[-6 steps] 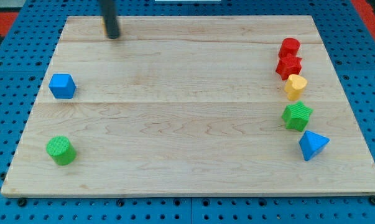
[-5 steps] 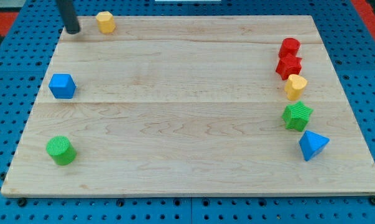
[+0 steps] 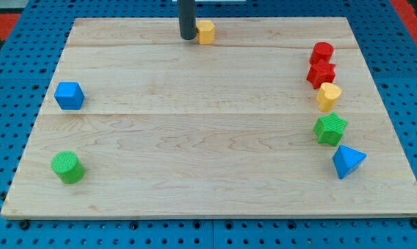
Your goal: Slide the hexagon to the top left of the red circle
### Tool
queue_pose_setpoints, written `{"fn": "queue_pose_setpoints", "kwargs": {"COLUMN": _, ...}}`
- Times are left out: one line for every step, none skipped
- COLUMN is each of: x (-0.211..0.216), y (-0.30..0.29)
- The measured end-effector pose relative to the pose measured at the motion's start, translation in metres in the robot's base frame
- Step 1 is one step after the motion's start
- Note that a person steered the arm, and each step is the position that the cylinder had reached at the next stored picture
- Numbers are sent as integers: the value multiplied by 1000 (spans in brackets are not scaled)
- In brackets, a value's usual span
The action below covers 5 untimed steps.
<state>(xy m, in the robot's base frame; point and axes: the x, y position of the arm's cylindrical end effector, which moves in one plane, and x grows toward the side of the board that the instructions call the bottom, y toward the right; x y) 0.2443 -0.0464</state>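
The yellow hexagon [image 3: 205, 32] lies near the top edge of the wooden board [image 3: 215, 138], a little left of its middle. My tip [image 3: 187, 37] stands right against the hexagon's left side. The red circle [image 3: 322, 52] sits near the board's right edge, at the top of a column of blocks, well to the right of the hexagon.
Below the red circle lie a red star [image 3: 321, 74], a yellow heart [image 3: 328, 96], a green star [image 3: 330, 128] and a blue triangle [image 3: 348, 161]. A blue cube [image 3: 69, 95] and a green cylinder [image 3: 68, 167] sit at the board's left.
The yellow hexagon has slid right along the top edge, from the top left to near the middle. My tip has moved right with it, staying on its left side.
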Motion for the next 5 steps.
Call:
{"fn": "queue_pose_setpoints", "kwargs": {"x": -9, "y": -18}}
{"fn": "queue_pose_setpoints", "kwargs": {"x": -11, "y": 4}}
{"fn": "queue_pose_setpoints", "kwargs": {"x": -12, "y": 52}}
{"fn": "queue_pose_setpoints", "kwargs": {"x": -31, "y": 54}}
{"fn": "queue_pose_setpoints", "kwargs": {"x": -26, "y": 87}}
